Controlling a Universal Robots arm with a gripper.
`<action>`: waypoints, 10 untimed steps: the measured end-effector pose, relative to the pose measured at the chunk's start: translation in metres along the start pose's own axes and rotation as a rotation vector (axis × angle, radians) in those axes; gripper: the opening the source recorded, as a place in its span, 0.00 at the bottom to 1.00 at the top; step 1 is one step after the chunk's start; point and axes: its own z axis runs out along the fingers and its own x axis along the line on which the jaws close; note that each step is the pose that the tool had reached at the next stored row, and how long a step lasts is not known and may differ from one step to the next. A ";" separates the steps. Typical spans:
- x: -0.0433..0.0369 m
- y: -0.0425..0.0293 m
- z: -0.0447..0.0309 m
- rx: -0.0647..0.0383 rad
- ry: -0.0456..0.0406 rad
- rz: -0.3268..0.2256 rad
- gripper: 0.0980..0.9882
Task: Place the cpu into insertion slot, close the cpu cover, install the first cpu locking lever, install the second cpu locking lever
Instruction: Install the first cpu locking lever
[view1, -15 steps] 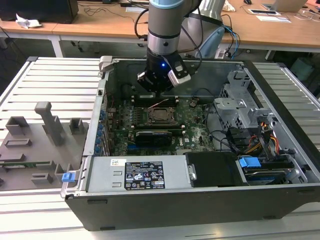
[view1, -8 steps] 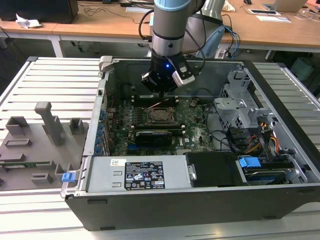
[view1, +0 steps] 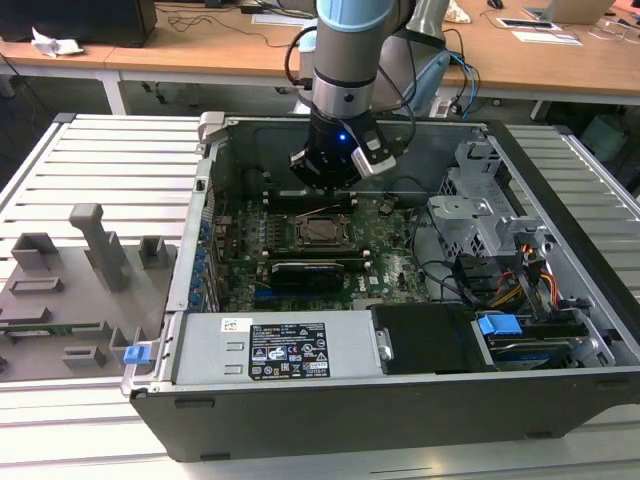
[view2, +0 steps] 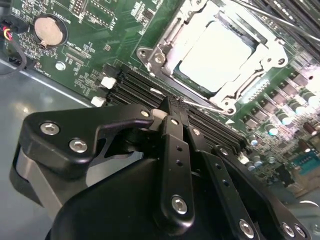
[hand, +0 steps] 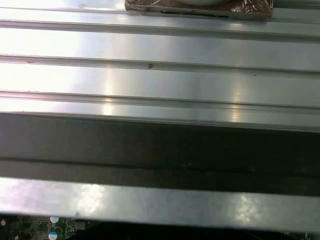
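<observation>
The cpu (view2: 215, 52) lies silvery side up in the insertion slot (view2: 186, 80) on the green motherboard. The cpu cover (view2: 260, 52), a metal frame, lies down around it. In the exterior view the cpu (view1: 318, 231) sits just in front of my gripper (view1: 322, 190), which reaches down into the open computer case. In the second wrist view my gripper (view2: 171, 106) has its black fingers shut, tips together. They sit right at the end of a thin wire locking lever (view2: 205, 104) along the socket's edge. I cannot tell whether they pinch it. Another thin lever (view2: 260, 12) runs along the opposite side.
Black memory slots (view2: 140, 90) run under the fingertips, with a coin battery (view2: 49, 29) beyond. A black expansion card (view1: 308, 270), the power supply (view1: 280, 350) and a drive cage (view1: 480, 215) crowd the case. Grey fixtures (view1: 90, 250) stand on the ribbed table (hand: 160, 50).
</observation>
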 end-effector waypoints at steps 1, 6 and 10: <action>-0.0014 -0.0001 0.0010 0.000 -0.0001 0.000 0.01; -0.0058 -0.0008 0.0068 0.000 -0.0001 0.000 0.01; -0.0061 -0.0011 0.0107 0.003 0.0001 0.000 0.01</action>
